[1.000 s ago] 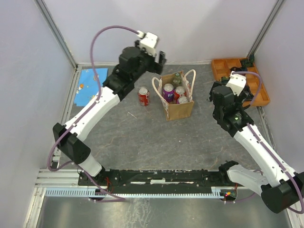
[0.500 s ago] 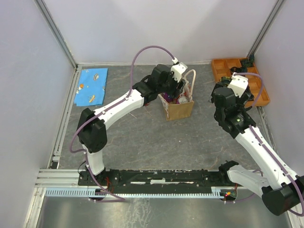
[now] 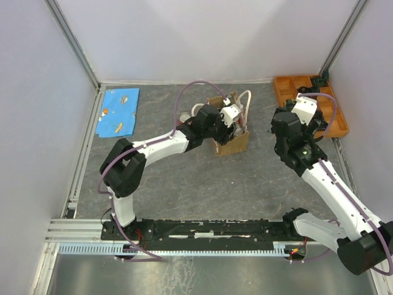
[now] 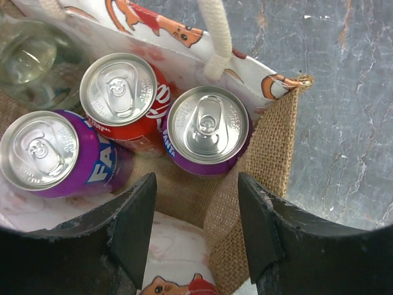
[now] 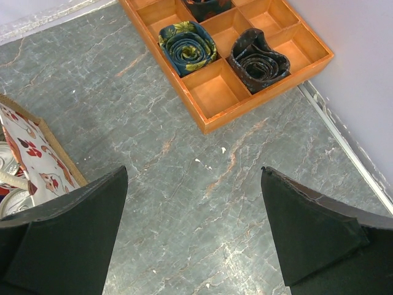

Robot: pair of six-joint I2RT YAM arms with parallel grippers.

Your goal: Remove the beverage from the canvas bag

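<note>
The canvas bag point(image 3: 232, 142) stands upright at mid-table, with cream handles point(image 3: 247, 98). In the left wrist view the bag's burlap wall point(image 4: 270, 160) encloses a purple Fanta can point(image 4: 209, 129), a red can point(image 4: 120, 92), a second purple can point(image 4: 43, 153) and a clear glass bottle point(image 4: 31, 61). My left gripper point(image 3: 232, 120) hangs over the bag's mouth. It is open point(image 4: 196, 215) and empty, with the nearer purple can just ahead of its fingertips. My right gripper point(image 3: 277, 125) is open and empty point(image 5: 193, 172) above bare table, right of the bag point(image 5: 37, 153).
An orange compartment tray point(image 3: 310, 104) with rolled ties point(image 5: 187, 46) sits at the back right. A can point(image 3: 183, 116) stands on the table left of the bag, mostly hidden by my left arm. A blue cloth point(image 3: 118, 110) lies at the back left.
My left arm has swung right from behind the loose red can to over the bag and come down to its mouth. The right arm has barely moved.
</note>
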